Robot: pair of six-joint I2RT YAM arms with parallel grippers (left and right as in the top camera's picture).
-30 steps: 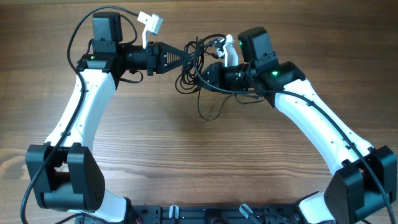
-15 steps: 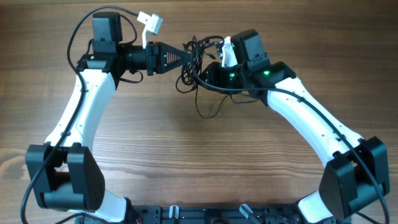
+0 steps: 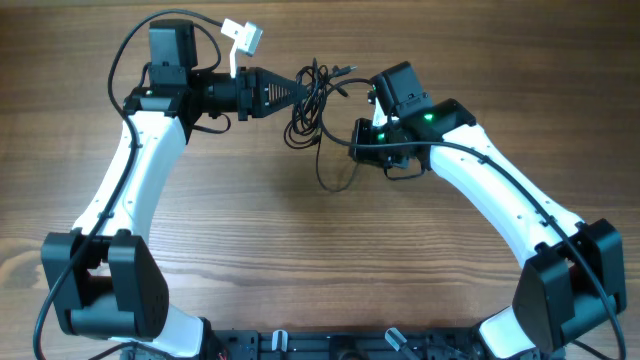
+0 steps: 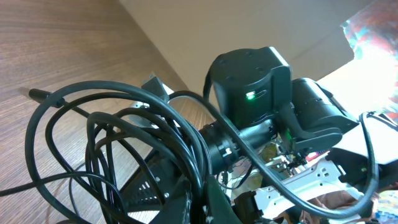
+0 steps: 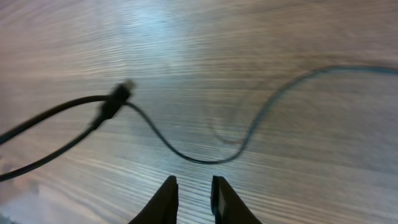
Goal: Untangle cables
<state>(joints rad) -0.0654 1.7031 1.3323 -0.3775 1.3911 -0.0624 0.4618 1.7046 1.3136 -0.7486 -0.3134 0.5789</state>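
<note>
The cables (image 3: 312,98) sit in a tangled bunch at the far middle of the table (image 3: 300,270) — clamped in the closed left end effector (image 3: 302,92), one loop trailing onto the wood. The right end effector (image 5: 191,198) hovers just beside them, fingers a narrow gap apart — holding nothing.

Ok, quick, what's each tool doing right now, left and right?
Left tool: closed, holding the cables.
Right tool: slightly open, holding nothing.
</note>
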